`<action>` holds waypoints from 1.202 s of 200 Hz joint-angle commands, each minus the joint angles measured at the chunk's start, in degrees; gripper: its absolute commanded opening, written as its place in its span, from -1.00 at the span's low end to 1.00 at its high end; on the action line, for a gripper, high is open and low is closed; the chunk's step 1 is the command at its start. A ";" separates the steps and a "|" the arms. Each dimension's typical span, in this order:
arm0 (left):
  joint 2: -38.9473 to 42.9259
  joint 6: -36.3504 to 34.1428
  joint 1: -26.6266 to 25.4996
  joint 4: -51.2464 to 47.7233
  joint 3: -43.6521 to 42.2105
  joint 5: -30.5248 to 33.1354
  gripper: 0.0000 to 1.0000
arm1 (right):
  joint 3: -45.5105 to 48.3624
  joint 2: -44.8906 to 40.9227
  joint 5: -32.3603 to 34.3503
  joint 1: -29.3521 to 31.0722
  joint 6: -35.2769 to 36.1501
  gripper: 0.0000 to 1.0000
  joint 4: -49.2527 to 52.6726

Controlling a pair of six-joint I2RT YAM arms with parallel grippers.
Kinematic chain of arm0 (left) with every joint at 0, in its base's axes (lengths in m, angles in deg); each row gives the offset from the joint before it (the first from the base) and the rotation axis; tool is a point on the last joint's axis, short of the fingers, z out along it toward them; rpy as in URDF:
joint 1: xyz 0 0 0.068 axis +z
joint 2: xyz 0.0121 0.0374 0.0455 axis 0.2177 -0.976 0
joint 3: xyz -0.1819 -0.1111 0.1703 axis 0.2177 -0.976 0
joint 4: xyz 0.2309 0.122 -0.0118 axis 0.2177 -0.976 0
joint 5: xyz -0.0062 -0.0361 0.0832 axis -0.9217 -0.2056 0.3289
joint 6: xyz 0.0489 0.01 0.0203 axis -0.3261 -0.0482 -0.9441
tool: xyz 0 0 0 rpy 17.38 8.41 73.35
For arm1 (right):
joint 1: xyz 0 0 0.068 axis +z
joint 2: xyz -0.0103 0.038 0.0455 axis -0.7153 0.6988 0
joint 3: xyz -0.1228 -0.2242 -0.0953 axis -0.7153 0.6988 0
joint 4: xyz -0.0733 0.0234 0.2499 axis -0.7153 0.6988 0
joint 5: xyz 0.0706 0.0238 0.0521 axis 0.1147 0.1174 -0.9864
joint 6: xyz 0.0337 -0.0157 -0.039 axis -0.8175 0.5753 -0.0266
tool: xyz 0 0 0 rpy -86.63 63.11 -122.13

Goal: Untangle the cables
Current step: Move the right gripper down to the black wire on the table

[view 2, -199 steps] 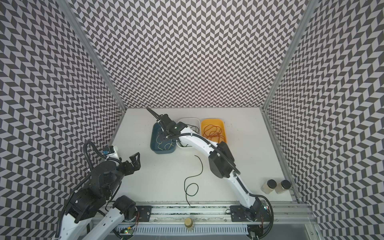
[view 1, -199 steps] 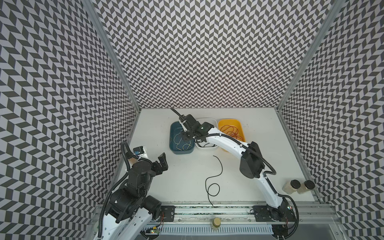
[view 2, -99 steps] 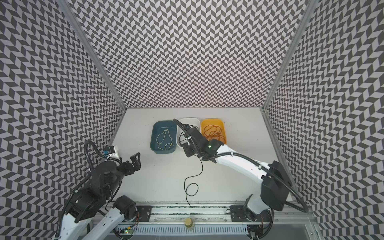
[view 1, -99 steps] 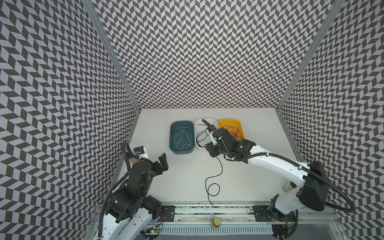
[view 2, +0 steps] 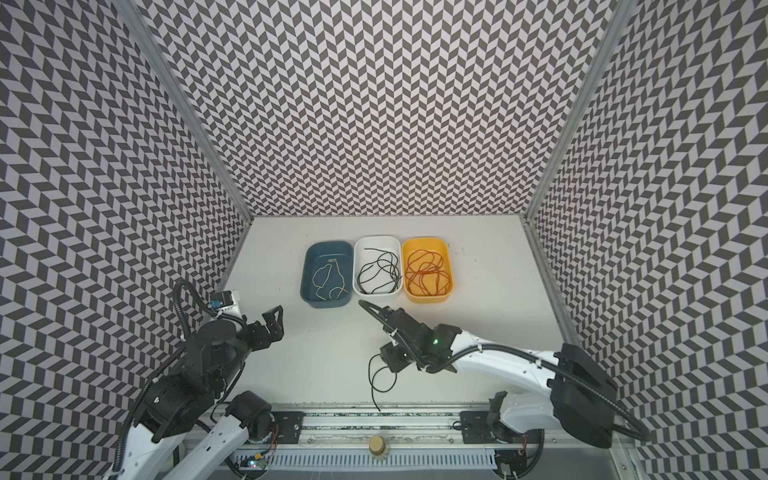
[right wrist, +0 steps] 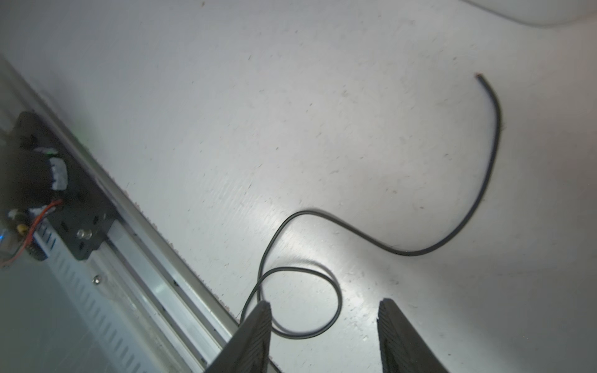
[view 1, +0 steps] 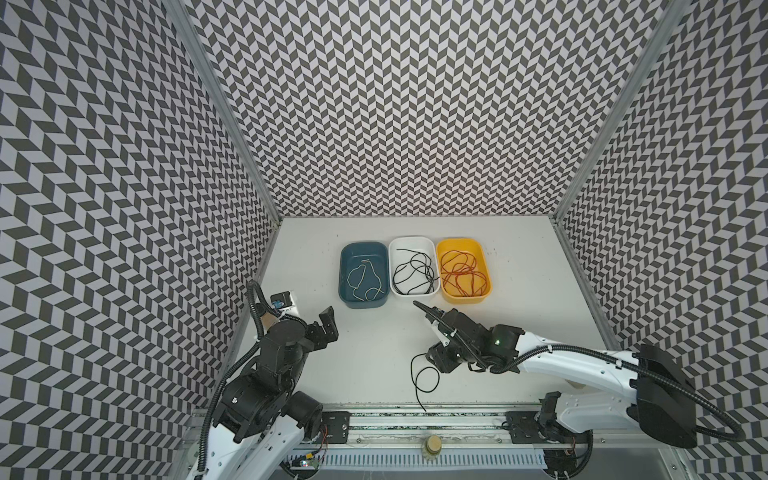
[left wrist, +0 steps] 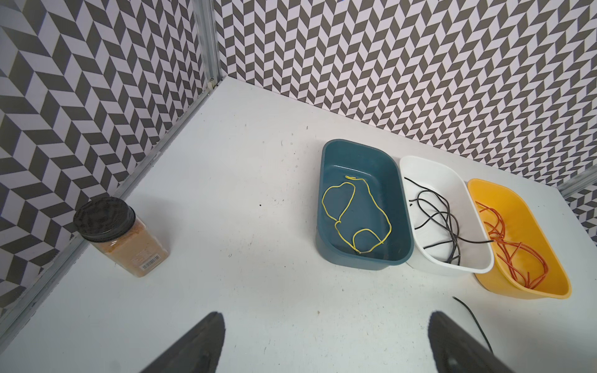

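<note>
**Last loose cable lies under the right gripper**

Nearest the front aluminium rail (right wrist: pixel 145 245), a thin loose black cable (right wrist: pixel 400 252) lies on the white table (view 1: pixel 365 374). One end almost reaches the rail. From there the cable curls into a small loop and runs on towards the trays, so its long axis goes roughly front to back in both top views.

The right gripper (right wrist: pixel 324 303) hangs just above that loop with its fingers apart and nothing between them. The loop lies below and slightly ahead of the gap, passing close to one fingertip. This arm is clearly the nearer one.

The left gripper (left wrist: pixel 324 323) is spread wide and empty, well apart to the left. Beside it stands a clear plastic jar of orange powder with a black lid (left wrist: pixel 119 239). Its label shows a barcode, but the print is too small to read.

Farther back are three trays in a row, each touching the next:
- A dark blue plastic tray (view 1: pixel 344 270) holds a pale yellow cable (left wrist: pixel 374 201).
- A white tray (view 1: pixel 413 240) holds a black cable (left wrist: pixel 475 241).
- A yellow tray (view 1: pixel 486 266) holds an orange-red cable (view 1: pixel 459 272).

No brand names are visible.
</note>
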 commanded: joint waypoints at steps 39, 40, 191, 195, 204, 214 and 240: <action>0.47 0.24 -0.73 0.01 -0.36 1.01 1.00 | 3.80 2.48 -0.61 7.10 -4.33 0.09 -4.96; 0.49 0.24 -0.76 0.02 -0.33 1.01 1.00 | 3.78 2.63 -0.66 7.14 -4.38 0.09 -4.98; 1.65 1.00 -3.93 -1.28 -0.04 4.21 1.00 | -1.77 13.79 7.81 10.52 -13.69 0.09 -5.35; 1.72 1.03 -3.95 -1.28 -0.07 4.33 1.00 | -2.08 14.19 8.12 10.55 -13.92 0.09 -5.11; 1.74 1.01 -4.01 -1.22 -0.05 4.35 1.00 | -2.64 15.05 8.47 10.55 -14.47 0.09 -4.55; 1.74 1.03 -4.02 -1.20 -0.08 4.35 1.00 | -3.30 15.86 8.77 10.62 -15.08 0.08 -4.22; 1.67 1.03 -3.97 -1.20 -0.14 4.35 1.00 | -4.10 17.02 10.39 11.26 -16.36 0.06 -3.97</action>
